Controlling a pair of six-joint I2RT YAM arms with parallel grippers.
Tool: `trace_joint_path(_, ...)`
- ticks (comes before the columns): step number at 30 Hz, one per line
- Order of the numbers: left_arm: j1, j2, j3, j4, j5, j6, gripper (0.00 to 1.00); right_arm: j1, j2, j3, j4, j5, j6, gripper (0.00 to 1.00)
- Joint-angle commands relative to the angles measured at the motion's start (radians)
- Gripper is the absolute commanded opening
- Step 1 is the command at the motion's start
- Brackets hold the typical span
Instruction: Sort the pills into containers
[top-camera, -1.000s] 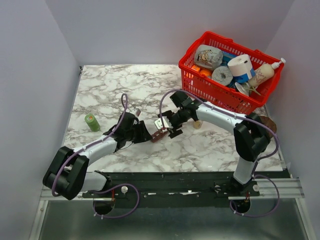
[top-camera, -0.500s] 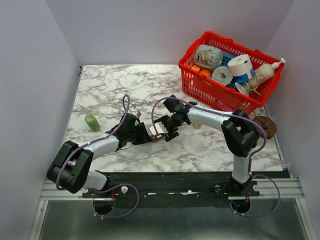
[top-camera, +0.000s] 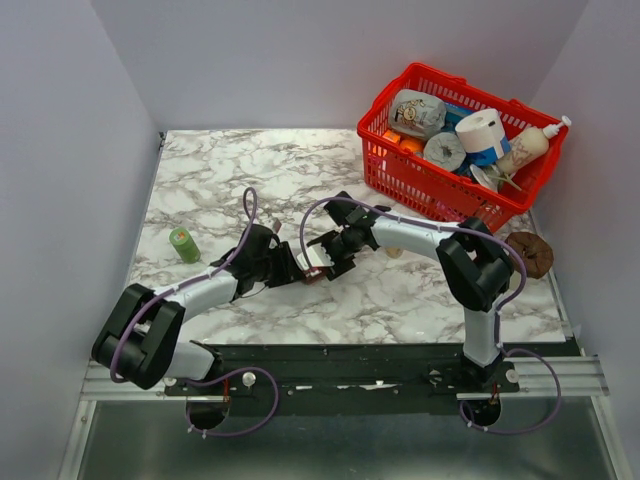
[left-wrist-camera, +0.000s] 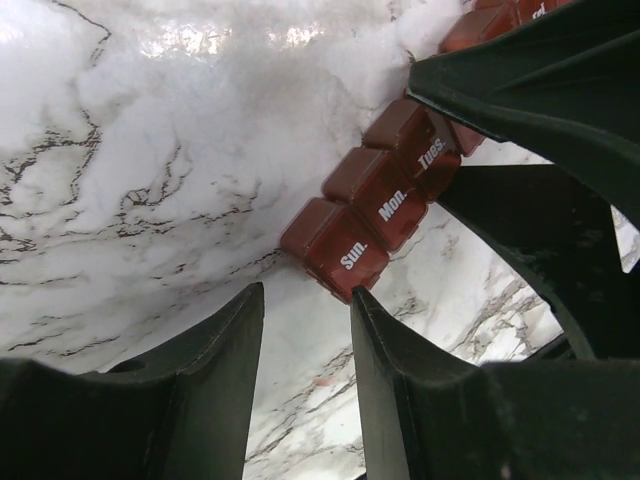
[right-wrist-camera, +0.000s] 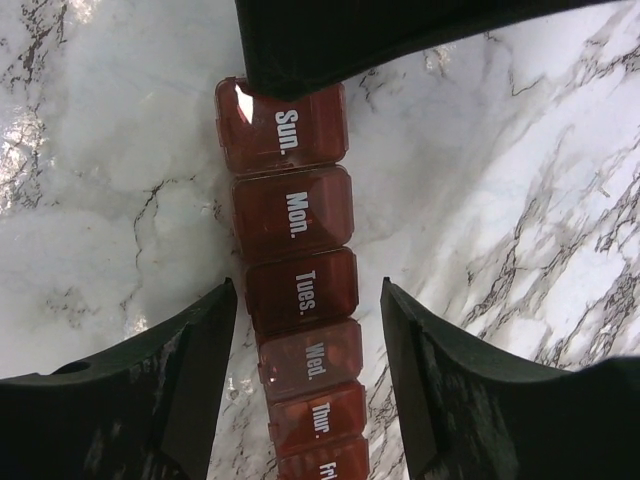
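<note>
The reddish-brown pill-organiser strip (top-camera: 317, 274) lies on the marble table (top-camera: 250, 170) between both grippers, with all visible lids shut. In the right wrist view the strip (right-wrist-camera: 293, 213) runs between my fingers, showing Sun. to Fri. My right gripper (right-wrist-camera: 305, 292) is open and straddles it at the Tues. cell without gripping. It also shows in the top view (top-camera: 323, 256). My left gripper (left-wrist-camera: 306, 296) is open and empty, with one fingertip at the Sun. end of the strip (left-wrist-camera: 342, 247). It also shows in the top view (top-camera: 297, 268). No loose pills are clearly in view.
A red wire basket (top-camera: 395, 170) full of household items stands at the back right. A green roll (top-camera: 184, 244) stands at the left. A brown round object (top-camera: 530, 253) lies by the right edge. A small tan object (top-camera: 396, 250) lies right of the right gripper.
My right gripper has moved left and down over the organiser strip. My left gripper has stayed almost still near the strip's end.
</note>
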Motion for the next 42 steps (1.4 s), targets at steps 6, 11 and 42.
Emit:
trace_joint_path(6,0.003,0.048,0.018,0.069,0.037,-0.034,0.50,0.009,0.025,-0.002,0.010,0.010,0.003,0.62)
trace_joint_path(11,0.004,0.081,0.024,0.061,0.025,-0.031,0.49,0.007,0.034,0.002,-0.006,0.004,0.003,0.57)
trace_joint_path(42,0.003,0.154,0.056,-0.055,-0.035,0.048,0.40,-0.014,0.175,0.301,-0.361,-0.131,0.058,0.42)
